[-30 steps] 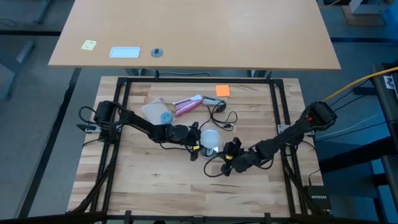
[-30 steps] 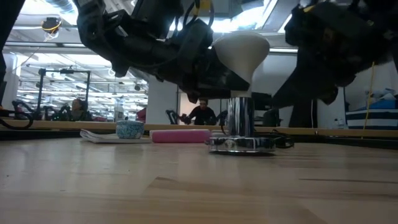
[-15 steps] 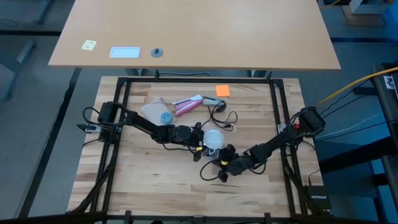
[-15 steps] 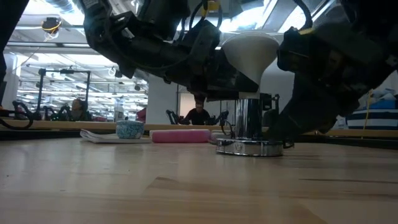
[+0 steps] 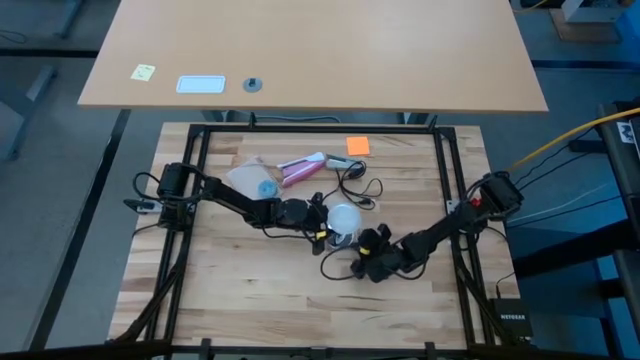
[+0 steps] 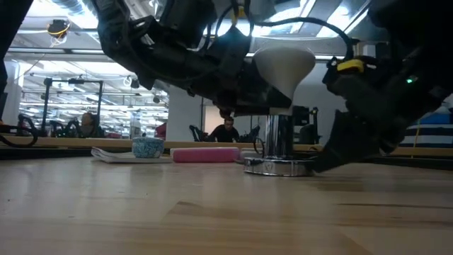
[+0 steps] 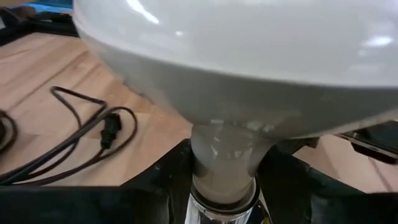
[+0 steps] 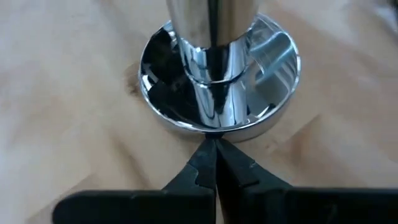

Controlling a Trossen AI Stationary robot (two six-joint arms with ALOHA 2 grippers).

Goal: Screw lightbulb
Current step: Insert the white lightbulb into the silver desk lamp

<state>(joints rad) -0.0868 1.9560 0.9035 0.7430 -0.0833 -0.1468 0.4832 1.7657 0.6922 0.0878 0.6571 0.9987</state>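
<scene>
The frosted-white lightbulb point(image 6: 284, 62) stands upright with its neck point(image 7: 222, 163) in the top of the chrome socket point(image 6: 278, 139), whose round base point(image 8: 217, 81) rests on the wooden table. My left gripper point(image 5: 326, 222) comes from the table's left and is shut on the bulb. My right gripper point(image 8: 212, 149) is shut and low at the table, its fingertips at the rim of the socket's base. The bulb's screw base is hidden inside the socket. My left gripper pinches the bulb's tapering neck point(image 7: 205, 149) between its two fingers point(image 7: 171, 171), just above the socket's top. The fingers come about level from the table's left. The bulb stands upright on the socket, globe up. My right gripper touches the rim of the socket's base point(image 8: 214, 132) with its shut fingertips point(image 8: 202, 160), slanting down from the table's right. The base lies flat on the table.
The thin black cord point(image 5: 357, 188) loops behind the socket. A pink-and-white tube point(image 5: 300, 168), a small blue patterned cup point(image 6: 148, 147) on a white sheet and an orange note point(image 5: 358, 146) lie toward the far side. A black frame point(image 5: 200, 150) edges the table.
My right gripper has come down to table level and closed in on the socket's base from the right. The socket and bulb have shifted slightly toward the table's right, still upright in my left gripper.
</scene>
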